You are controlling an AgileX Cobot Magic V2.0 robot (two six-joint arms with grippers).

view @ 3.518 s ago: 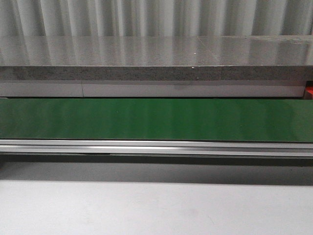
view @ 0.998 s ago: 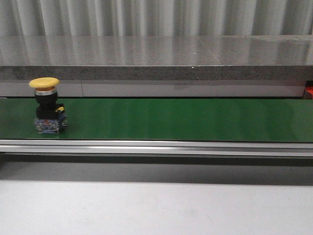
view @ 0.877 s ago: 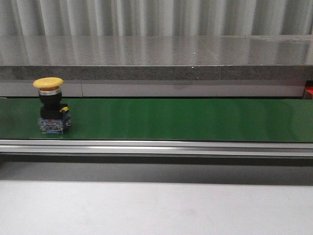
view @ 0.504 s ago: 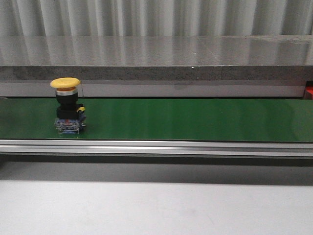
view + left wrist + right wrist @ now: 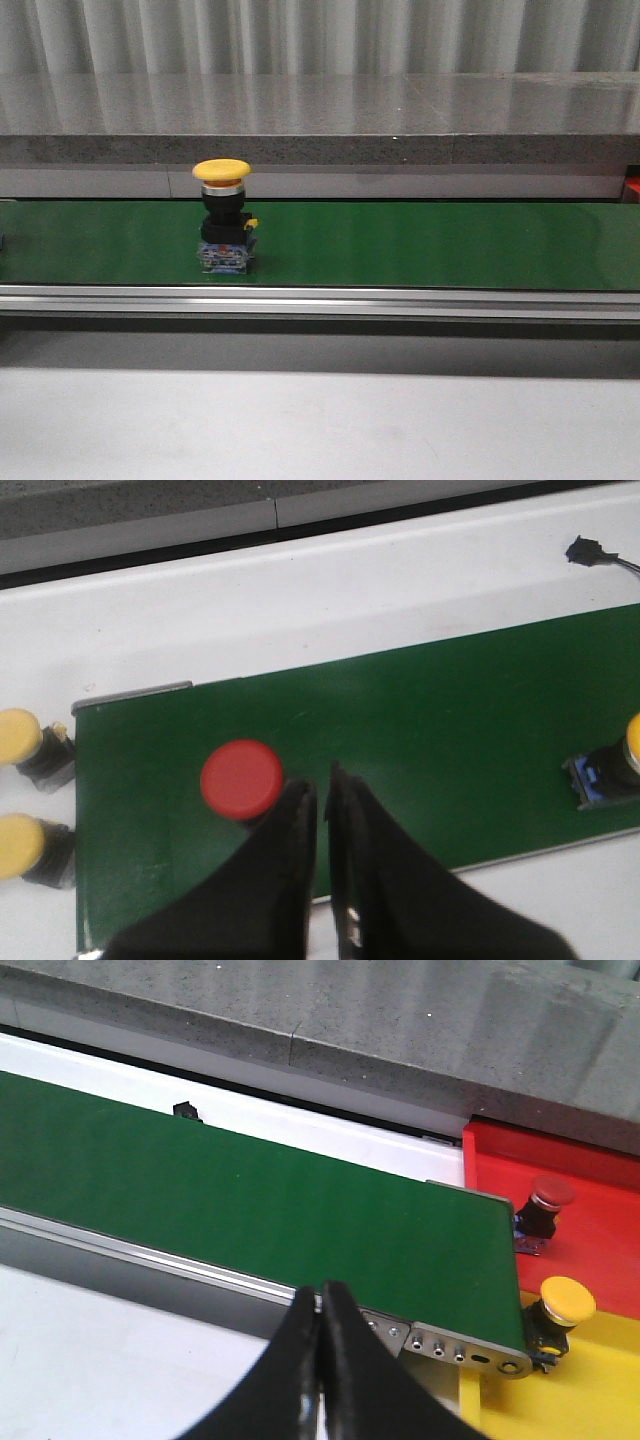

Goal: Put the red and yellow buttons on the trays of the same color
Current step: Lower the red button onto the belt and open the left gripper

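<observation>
A yellow button (image 5: 223, 217) stands upright on the green belt (image 5: 420, 245) in the front view, left of the belt's middle, its domed cap on top and its blue base on the belt; behind the belt runs a grey stone ledge (image 5: 320, 120), and in front of it lies the pale table (image 5: 320, 425).

In the left wrist view the left gripper (image 5: 321, 792) hangs over the belt's end with its fingers nearly together, only a thin slit between them, holding nothing; a red button (image 5: 241, 779) (seen from above, cap only) sits on the belt just beside the fingertips, at about 9 o'clock from them; two more yellow buttons (image 5: 20, 738) (image 5: 22, 846) lie off the belt on the white surface at the picture's 9 o'clock edge, and the button with the blue base shows at the 3 o'clock edge.

In the right wrist view the right gripper (image 5: 321, 1305) is closed, fingers touching, empty, above the belt's metal rail (image 5: 150, 1260); beyond the belt's end a red tray (image 5: 590, 1185) holds a red button (image 5: 546, 1205), and a yellow tray (image 5: 560, 1400) holds a yellow button (image 5: 564, 1305).
</observation>
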